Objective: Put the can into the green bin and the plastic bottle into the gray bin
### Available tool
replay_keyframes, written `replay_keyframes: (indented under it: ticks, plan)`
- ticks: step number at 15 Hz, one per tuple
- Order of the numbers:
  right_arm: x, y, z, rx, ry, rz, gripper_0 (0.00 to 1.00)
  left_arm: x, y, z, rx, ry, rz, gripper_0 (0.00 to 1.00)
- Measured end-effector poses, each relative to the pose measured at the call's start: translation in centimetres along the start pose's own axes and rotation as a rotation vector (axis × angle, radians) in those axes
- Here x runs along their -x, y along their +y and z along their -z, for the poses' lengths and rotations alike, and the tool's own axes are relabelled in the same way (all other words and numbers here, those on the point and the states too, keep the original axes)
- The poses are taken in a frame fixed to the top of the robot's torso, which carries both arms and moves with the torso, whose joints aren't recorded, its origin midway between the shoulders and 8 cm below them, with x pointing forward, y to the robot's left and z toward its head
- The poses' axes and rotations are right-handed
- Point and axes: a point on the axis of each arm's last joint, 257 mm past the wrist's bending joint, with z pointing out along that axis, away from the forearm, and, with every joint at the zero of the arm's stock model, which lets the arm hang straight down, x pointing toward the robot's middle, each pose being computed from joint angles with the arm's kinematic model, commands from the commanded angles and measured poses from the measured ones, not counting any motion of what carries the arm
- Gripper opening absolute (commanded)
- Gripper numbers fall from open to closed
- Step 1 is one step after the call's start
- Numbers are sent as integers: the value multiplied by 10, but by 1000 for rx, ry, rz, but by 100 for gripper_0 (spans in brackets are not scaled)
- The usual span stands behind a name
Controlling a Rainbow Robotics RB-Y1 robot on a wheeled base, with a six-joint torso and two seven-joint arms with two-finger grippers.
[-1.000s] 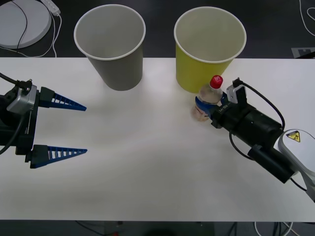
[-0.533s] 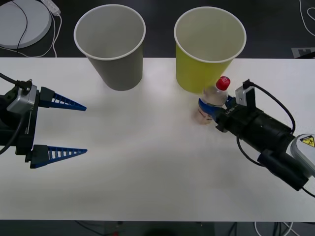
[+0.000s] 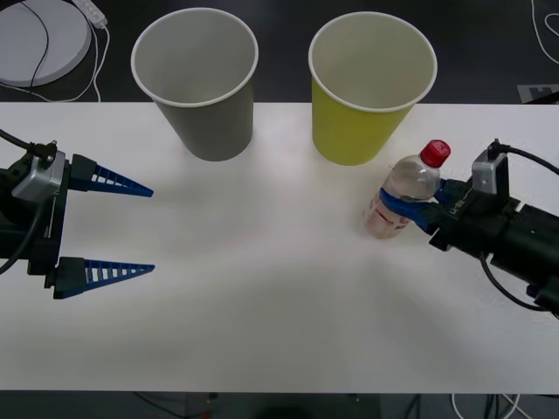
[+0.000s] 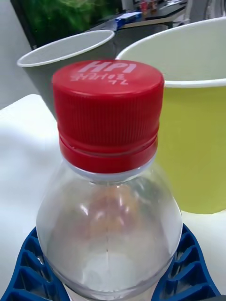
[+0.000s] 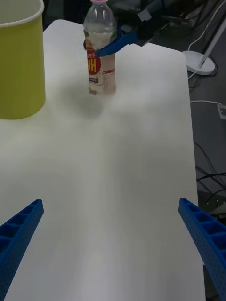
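Observation:
My right gripper (image 3: 395, 206) is shut on the plastic bottle (image 3: 405, 180), a clear one with a red cap (image 4: 108, 106) and a white-and-red label (image 5: 100, 66). The bottle leans with its cap toward the right, at the right of the white table and just right of the green bin (image 3: 367, 122). Whether its base touches the table I cannot tell. The gray bin (image 3: 205, 113) stands upright left of the green bin, both at the far edge. My left gripper (image 3: 131, 227) hangs open at the table's left side, nothing between its fingers. The can is out of view.
A white round disc (image 3: 39, 39) with cables lies on the dark floor beyond the table's far left corner. Bare white tabletop (image 3: 262, 279) stretches between the two arms. Cables and a white stand (image 5: 200, 61) lie off the table's right side.
My right gripper has drawn back to the right with the bottle in it, away from the green bin's foot. The bottle leans more than before. The left arm has not moved.

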Motion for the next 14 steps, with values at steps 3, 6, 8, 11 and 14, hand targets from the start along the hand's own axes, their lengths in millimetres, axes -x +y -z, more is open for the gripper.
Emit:
replay_keyframes:
  ticks: [3,6,8,11,14]
  plan:
    - [21,8,19,48,33,23,0,0,0,0,0,0,0,100]
    - [47,25,31,57,72,66,0,0,0,0,0,0,0,100]
    - [62,40,32,69,92,68,0,0,0,0,0,0,0,100]
    - [78,54,35,75,134,72,0,0,0,0,0,0,0,100]
    - [94,69,41,78,192,68,0,0,0,0,0,0,0,100]
